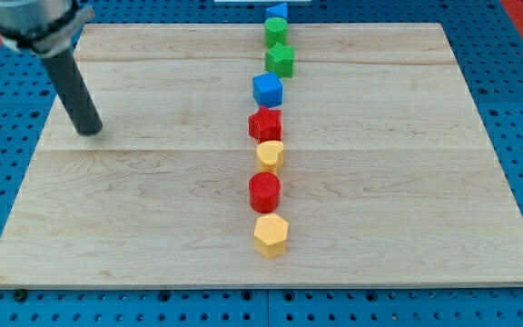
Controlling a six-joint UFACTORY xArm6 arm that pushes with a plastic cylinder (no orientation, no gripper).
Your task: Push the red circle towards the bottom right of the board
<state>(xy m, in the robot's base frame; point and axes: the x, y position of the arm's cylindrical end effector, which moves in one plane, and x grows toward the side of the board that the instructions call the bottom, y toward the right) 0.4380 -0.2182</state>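
Rod-only arm, no claw to open or close; tip (90, 130) sits upper left, well apart from red circle (264, 192) at lower centre, wedged between yellow blocks (271, 235), so pushing risks dragging neighbours.

Straight dark cylindrical rod slanting down from the view's top left corner, my tip (90, 130) resting on the surface at the view's left, upper half.

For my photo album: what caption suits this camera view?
Rod tip rests far left of a column of blocks on the board, red circle near its bottom.
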